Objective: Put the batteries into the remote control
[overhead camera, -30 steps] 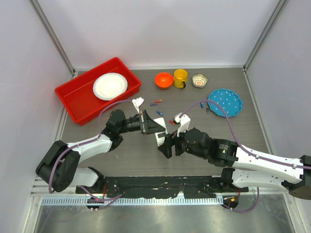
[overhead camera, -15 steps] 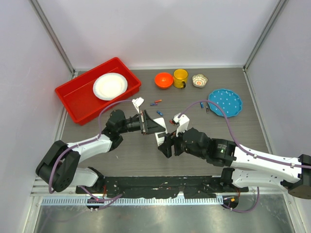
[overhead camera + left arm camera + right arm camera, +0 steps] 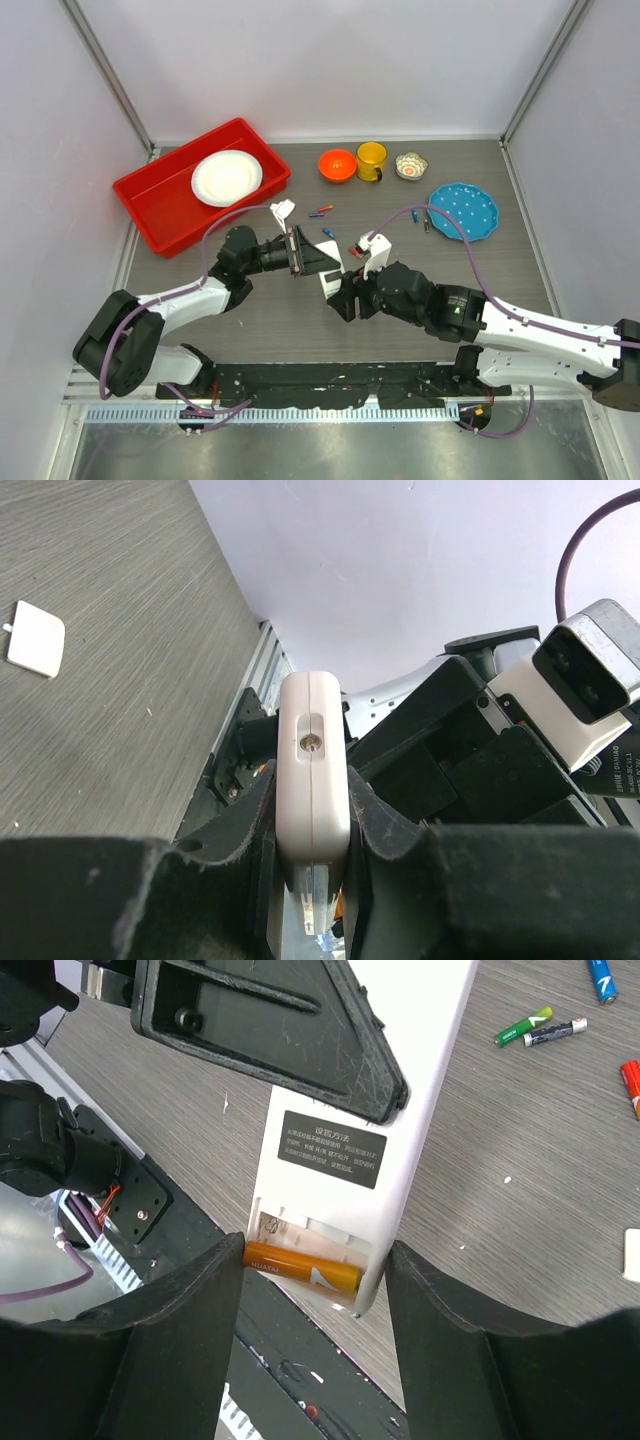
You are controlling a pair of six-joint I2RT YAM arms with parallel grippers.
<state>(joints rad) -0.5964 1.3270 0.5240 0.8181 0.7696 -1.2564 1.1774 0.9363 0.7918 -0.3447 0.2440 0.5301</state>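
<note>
Remote control point(image 3: 313, 750) hangs above the counter point(image 3: 90, 630), pinched in the left claw point(image 3: 312, 820). An orange battery point(image 3: 300, 1266) lies in its open compartment point(image 3: 285, 1232), the right claw point(image 3: 315, 1260) spread around that end. Other batteries point(image 3: 540, 1028) lie loose on the counter.

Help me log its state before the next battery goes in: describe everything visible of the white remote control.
The white plastic rectangular remote control is held above the table, clamped across its front and back faces in the left gripper. Its plain back faces the right wrist camera, with a dark label in white print at mid-back. Below that the battery bay is uncovered; one orange battery lies crosswise in it, and the slot beside it looks unfilled. The open right gripper flanks that end. The button face is hidden.
</note>
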